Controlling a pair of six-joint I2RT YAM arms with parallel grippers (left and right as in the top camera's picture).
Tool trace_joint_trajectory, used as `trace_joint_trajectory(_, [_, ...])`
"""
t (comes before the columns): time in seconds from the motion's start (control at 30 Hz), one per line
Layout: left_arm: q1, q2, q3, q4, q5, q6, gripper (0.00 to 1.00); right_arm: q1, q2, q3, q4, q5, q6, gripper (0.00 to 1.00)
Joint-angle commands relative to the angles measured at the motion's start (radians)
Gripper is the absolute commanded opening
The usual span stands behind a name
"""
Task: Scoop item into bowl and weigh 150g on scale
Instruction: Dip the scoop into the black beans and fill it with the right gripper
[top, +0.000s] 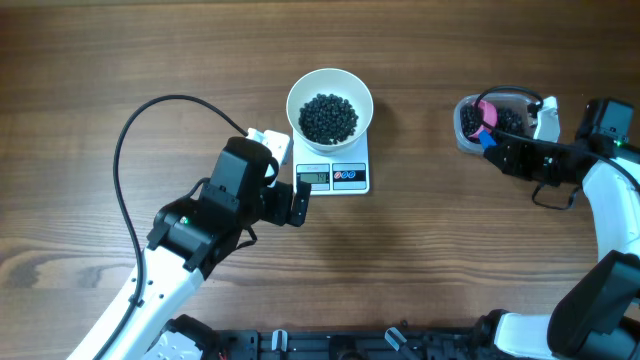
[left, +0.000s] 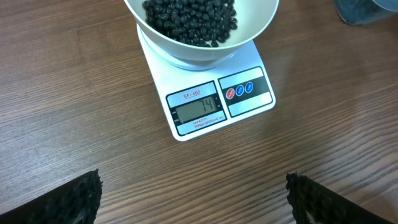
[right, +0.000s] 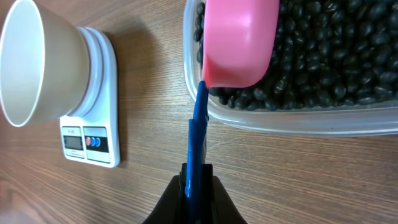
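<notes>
While right end effector (right: 198, 179) clamps scoop (right: 239, 40) over beans (right: 323, 56), left end effector (left: 193, 193) gapes near scale (left: 219, 106)

We count one bowl (top: 330, 72) and one scale (top: 360, 152) with one display (left: 199, 107) and three buttons, a red button (left: 231, 93) and two blue buttons (left: 248, 88). We see one clear tub (top: 462, 132), one pink scoop (right: 239, 43) and two arms, the left arm (top: 200, 225) and the right arm (top: 610, 200). The beans (top: 329, 117) are too many for us to count; they lie in two heaps, one in the bowl and one in the tub
</notes>
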Motion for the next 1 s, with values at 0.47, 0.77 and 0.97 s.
trace_joint_trajectory(0.47, [-0.004, 0.001, 0.003, 0.001, -0.006, 0.02, 1.0, -0.002, 0.017, 0.002, 0.018, -0.072, 0.092, 0.04])
trace_joint_trajectory(0.77, [-0.004, 0.001, 0.003, 0.001, -0.006, 0.02, 1.0, -0.071, 0.017, 0.002, 0.031, -0.14, 0.114, 0.04])
trace_joint_trajectory(0.97, [-0.004, 0.001, 0.003, 0.001, -0.006, 0.02, 1.0, -0.133, 0.017, 0.002, 0.024, -0.184, 0.117, 0.04])
